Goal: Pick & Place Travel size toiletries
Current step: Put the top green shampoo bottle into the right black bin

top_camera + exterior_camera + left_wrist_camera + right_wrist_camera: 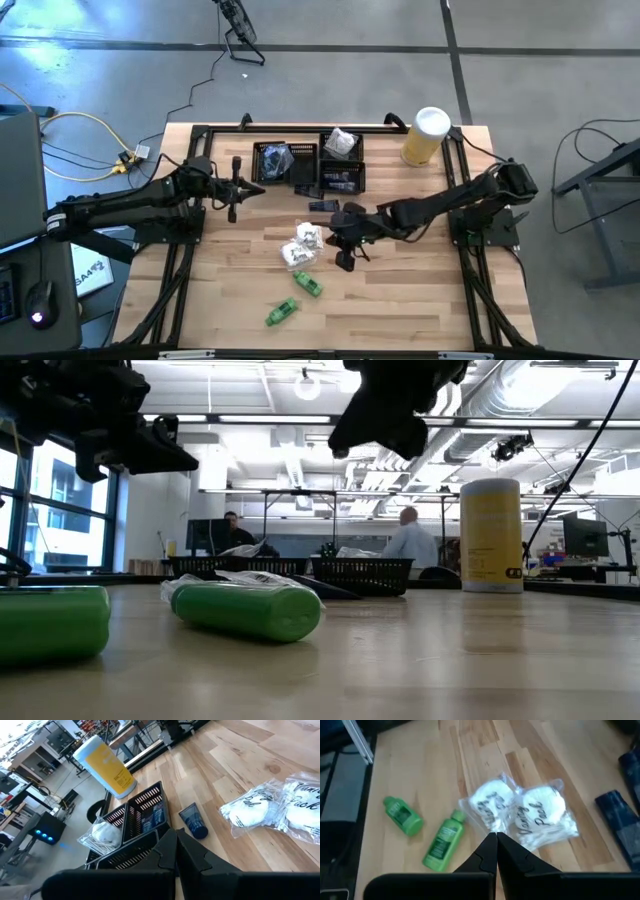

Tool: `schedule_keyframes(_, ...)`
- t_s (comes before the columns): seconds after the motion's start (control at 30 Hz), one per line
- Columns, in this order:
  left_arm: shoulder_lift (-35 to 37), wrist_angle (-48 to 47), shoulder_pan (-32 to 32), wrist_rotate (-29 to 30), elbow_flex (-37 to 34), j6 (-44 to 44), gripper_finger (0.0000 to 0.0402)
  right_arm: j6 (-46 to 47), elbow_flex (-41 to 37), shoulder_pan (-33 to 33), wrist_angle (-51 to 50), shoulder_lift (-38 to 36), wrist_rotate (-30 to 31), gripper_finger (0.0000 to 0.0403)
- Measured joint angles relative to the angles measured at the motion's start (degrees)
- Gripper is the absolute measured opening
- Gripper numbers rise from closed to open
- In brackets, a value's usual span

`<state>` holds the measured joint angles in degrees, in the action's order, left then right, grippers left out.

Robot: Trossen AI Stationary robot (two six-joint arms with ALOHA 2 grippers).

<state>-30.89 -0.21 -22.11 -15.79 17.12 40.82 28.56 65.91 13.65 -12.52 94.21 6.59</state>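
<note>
Black mesh trays (300,165) hold white sachets (341,143) — dark packets (340,179) too.

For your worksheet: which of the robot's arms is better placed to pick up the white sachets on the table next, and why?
Probably the right: its gripper hangs right beside the white sachets, fingers shut, and they lie in the middle of its wrist view. The left gripper waits by the trays.

Yellow cyl w/ white lid (425,135) at table's far right corner, black mesh trays (272,160) beside.

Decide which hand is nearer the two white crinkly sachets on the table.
Right. The right hand hovers just beside the white crinkly sachets; the left hand waits farther off, by the black mesh trays.
</note>
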Motion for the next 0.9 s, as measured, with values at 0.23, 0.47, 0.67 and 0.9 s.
schedule_keyframes(0.23,0.0,0.0,0.0,0.0,0.0,-0.5,0.0001,1.7,3.5,1.4,-0.6,0.0,5.4,0.0002)
schedule_keyframes(0.47,0.0,0.0,0.0,-0.1,0.0,-2.1,0.0001,1.9,10.4,2.6,-4.9,4.4,6.4,0.0002)
schedule_keyframes(0.67,0.0,0.0,0.0,0.0,0.0,-2.1,0.0001,1.2,18.9,2.9,-12.3,14.1,3.4,0.0002)
schedule_keyframes(0.9,0.0,-0.2,0.0,-0.1,0.0,-2.1,0.0001,4.5,23.9,2.9,-15.5,22.3,-2.8,0.0002)
